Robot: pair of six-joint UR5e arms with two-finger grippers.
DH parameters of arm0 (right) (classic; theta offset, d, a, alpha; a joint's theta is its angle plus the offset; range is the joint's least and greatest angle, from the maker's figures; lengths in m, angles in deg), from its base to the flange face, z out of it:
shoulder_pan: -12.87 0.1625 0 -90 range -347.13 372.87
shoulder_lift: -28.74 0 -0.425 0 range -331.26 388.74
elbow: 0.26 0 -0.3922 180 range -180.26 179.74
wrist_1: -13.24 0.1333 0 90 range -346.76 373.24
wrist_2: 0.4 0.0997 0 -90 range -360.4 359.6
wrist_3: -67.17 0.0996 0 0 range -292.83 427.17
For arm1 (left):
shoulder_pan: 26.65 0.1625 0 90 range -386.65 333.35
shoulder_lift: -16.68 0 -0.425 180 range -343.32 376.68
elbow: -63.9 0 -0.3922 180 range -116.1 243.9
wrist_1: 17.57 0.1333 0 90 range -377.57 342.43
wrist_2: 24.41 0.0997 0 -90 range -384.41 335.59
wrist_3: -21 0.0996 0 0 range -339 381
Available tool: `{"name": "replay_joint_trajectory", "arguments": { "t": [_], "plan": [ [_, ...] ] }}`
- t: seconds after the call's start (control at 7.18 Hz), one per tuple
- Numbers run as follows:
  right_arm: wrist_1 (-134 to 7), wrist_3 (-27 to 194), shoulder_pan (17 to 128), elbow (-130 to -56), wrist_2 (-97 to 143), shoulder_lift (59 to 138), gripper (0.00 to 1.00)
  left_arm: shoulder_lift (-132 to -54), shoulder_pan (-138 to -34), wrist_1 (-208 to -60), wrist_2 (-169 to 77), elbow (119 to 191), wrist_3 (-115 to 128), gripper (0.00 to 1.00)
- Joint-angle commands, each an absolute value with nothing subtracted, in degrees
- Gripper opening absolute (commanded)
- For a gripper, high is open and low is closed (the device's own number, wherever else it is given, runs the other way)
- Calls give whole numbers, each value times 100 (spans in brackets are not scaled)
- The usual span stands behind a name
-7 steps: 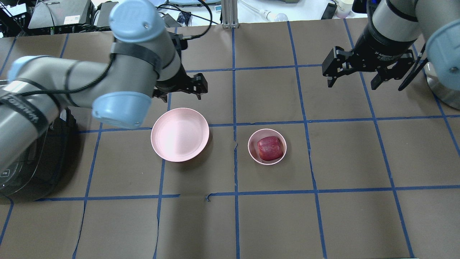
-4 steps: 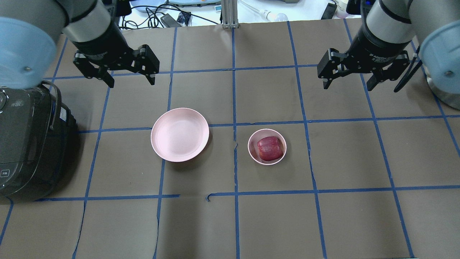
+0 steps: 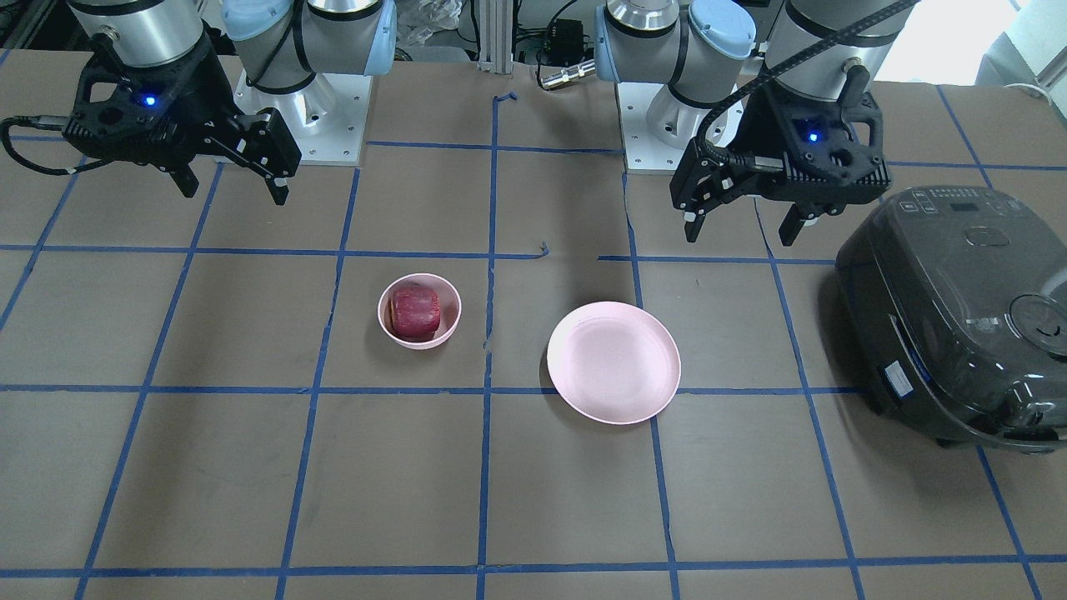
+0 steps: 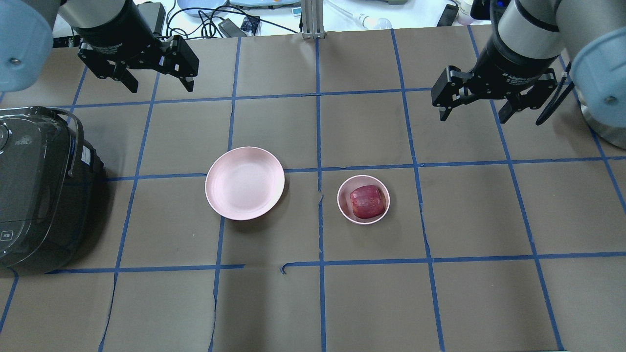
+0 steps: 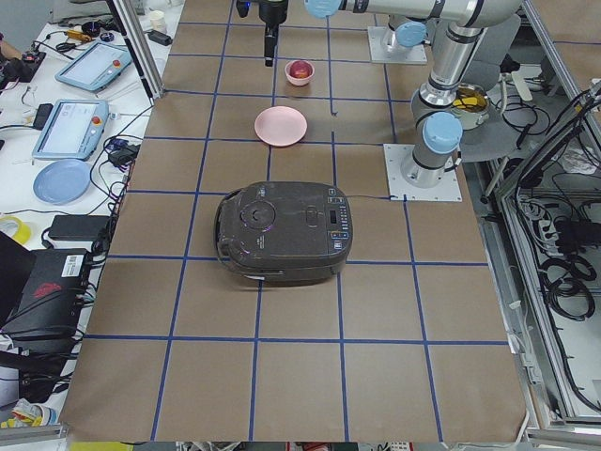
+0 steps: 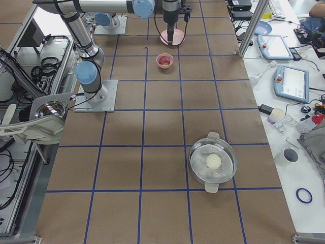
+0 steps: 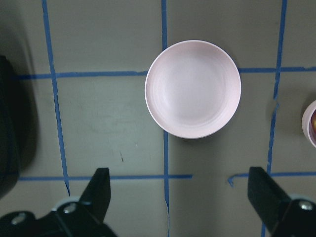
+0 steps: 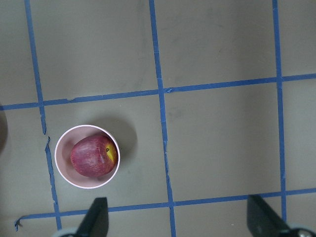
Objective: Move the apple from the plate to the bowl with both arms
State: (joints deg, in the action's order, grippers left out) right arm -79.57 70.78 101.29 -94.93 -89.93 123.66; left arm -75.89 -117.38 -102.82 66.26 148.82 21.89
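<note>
The dark red apple (image 4: 367, 201) lies in the small pink bowl (image 4: 340, 200), right of centre. The wide pink plate (image 4: 244, 182) is bare, left of the bowl. My left gripper (image 4: 161, 85) is open and empty, hanging above the table behind and to the left of the plate. My right gripper (image 4: 473, 116) is open and empty, behind and to the right of the bowl. The left wrist view looks down on the plate (image 7: 192, 89). The right wrist view shows the apple (image 8: 91, 157) in the bowl (image 8: 60, 163), yellow patch facing right.
A black rice cooker (image 4: 34, 186) stands at the table's left edge, near the plate. A steel pot with a glass lid (image 6: 213, 162) stands far off on the right end. Blue tape lines grid the brown table cover.
My left arm has swung away from above the plate, back and to the left, and its open gripper now hangs near the back left. The right gripper has barely moved.
</note>
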Motion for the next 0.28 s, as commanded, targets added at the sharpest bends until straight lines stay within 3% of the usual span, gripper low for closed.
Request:
{"name": "replay_joint_trajectory", "arguments": {
  "t": [0.0, 0.14],
  "plan": [
    [-7957, 7069, 10129, -9501, -8970, 12366, 100, -7614, -11814, -10238, 6656, 14993, 2206, 100],
    [-7957, 7060, 10129, -9501, -8979, 12366, 100, -7561, -11806, -10256, 6656, 15020, 2206, 100]
  ]
}}
